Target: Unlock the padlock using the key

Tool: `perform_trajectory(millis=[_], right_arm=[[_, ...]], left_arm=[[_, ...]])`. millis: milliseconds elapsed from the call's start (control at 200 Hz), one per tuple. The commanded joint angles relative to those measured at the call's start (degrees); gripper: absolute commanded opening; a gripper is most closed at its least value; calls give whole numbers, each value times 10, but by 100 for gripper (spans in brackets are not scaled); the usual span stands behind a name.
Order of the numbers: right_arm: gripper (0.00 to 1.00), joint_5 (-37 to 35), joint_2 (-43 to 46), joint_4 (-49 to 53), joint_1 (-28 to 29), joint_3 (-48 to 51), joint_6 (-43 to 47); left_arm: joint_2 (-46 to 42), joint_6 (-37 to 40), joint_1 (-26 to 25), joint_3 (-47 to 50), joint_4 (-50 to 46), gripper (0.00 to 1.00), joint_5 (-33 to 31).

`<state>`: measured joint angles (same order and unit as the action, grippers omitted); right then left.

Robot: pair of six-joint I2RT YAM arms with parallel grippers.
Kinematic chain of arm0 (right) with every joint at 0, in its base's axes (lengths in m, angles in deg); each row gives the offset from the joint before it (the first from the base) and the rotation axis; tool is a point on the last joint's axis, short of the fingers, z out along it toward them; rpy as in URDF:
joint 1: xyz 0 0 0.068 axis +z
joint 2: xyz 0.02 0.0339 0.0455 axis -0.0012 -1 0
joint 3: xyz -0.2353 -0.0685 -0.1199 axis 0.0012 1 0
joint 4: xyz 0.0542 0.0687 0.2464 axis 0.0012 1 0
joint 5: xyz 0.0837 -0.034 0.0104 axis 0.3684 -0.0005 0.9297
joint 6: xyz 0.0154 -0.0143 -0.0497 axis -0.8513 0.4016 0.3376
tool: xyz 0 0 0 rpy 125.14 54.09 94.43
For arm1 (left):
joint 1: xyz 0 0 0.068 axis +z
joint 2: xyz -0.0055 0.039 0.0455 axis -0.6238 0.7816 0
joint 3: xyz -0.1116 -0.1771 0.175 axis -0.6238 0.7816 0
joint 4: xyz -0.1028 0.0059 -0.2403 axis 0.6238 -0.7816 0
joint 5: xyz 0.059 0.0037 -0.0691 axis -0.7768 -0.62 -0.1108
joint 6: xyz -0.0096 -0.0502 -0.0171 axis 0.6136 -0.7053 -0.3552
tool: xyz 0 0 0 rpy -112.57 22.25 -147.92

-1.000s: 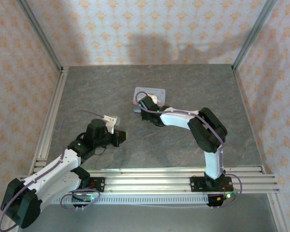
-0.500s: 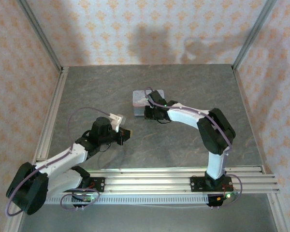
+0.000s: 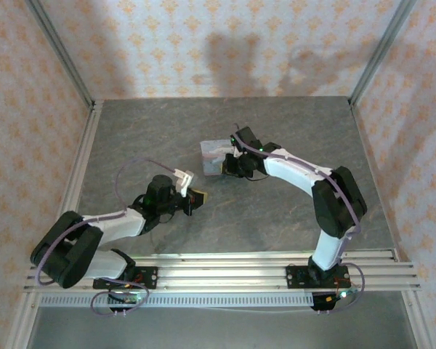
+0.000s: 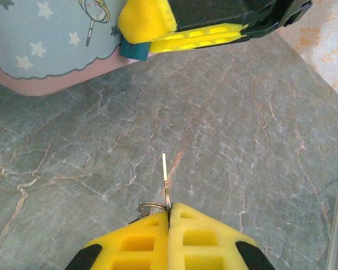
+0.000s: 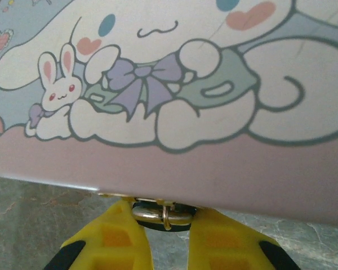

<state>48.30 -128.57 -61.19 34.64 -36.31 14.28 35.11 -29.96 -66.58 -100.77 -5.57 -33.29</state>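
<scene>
Key (image 4: pixel 165 180) sticks out blade-first from the left gripper (image 4: pixel 169 209), whose pads are pressed tight on its head. The key ring (image 4: pixel 148 209) is just beside the pads. Far left is the left wall (image 3: pixel 29 131), pale paper w/ orange motifs, and an aluminium frame post (image 3: pixel 62 54) runs down to the table corner. Table (image 3: pixel 145 138) is grey and stone-look w/ pale veins. Silver rails (image 3: pixel 225 265) run along the near edge, carrying both arm bases. Mid-table sits a pale blue tin (image 3: pixel 212 150) w/ a cartoon lid. Padlock (image 4: pixel 133 50) hangs at the tin's front edge, nipped btwn the fingers of the right gripper (image 5: pixel 163 236), gap narrow. The key tip is apart from it. Back wall (image 3: pixel 225 43) and right wall (image 3: pixel 414 131) have the same paper, w/ arm shadows on the back one.
</scene>
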Motion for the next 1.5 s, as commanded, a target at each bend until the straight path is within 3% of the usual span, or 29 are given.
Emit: perform_trajectory(millis=[0,290,586,966,1496], right_arm=[[0,39,30,12,-6,-25,-6],[0,95,32,35,-22,-48,-8],[0,134,36,45,-35,-64,-19],[0,172,33,44,-45,-65,-35],[0,183,30,37,-57,-58,-41]], left_arm=[[23,26,5,-9,95,0,9],[69,43,5,8,217,0,-11],[164,-18,17,-21,333,0,42],[217,-56,46,-49,386,0,109],[261,-75,50,-57,420,0,126]])
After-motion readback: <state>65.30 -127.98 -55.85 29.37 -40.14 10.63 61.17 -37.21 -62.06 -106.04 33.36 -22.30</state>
